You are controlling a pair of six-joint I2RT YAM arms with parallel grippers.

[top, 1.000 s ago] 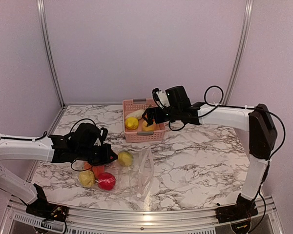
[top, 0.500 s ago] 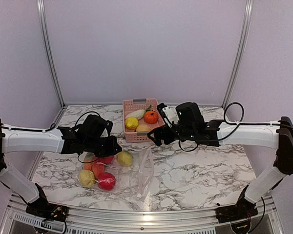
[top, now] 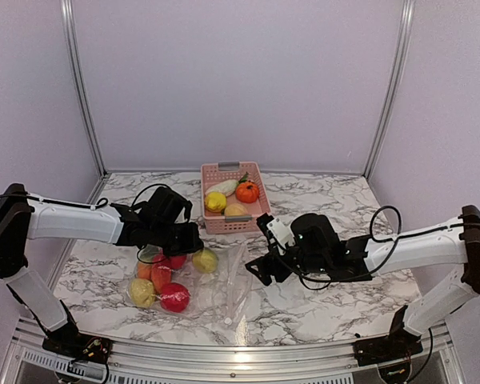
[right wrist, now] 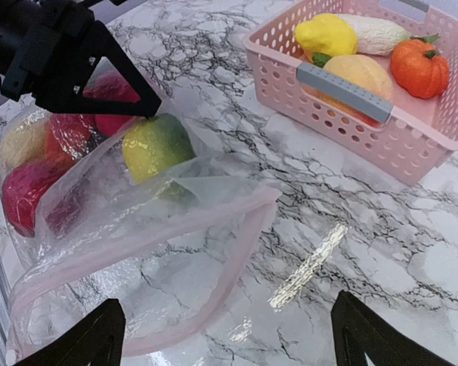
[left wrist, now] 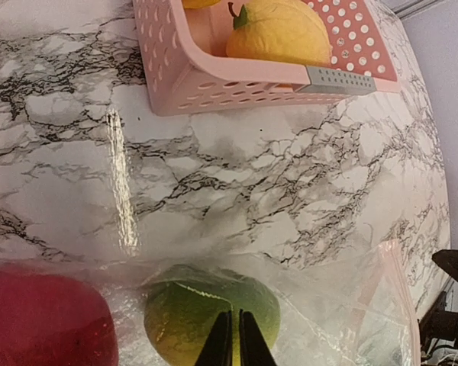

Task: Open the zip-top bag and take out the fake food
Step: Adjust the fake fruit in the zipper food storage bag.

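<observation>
The zip-top bag lies near the tabletop's front-left corner, its mouth turned toward the middle. The left claw is pressed shut, tips together on the bag's upper film just above a green-yellow fruit. I take it that it pinches that layer to lift it and hold the mouth gaping. The right claw is spread wide with nothing in it and hovers just in front of the opening, likely so it can reach in. Inside the bag, the fake food is bunched toward the closed end: red pieces, a yellow one, an orange one. The pink basket, at the middle of the far edge, holds a lemon, a white radish, an orange pumpkin-like piece and a pale yellow fruit.
</observation>
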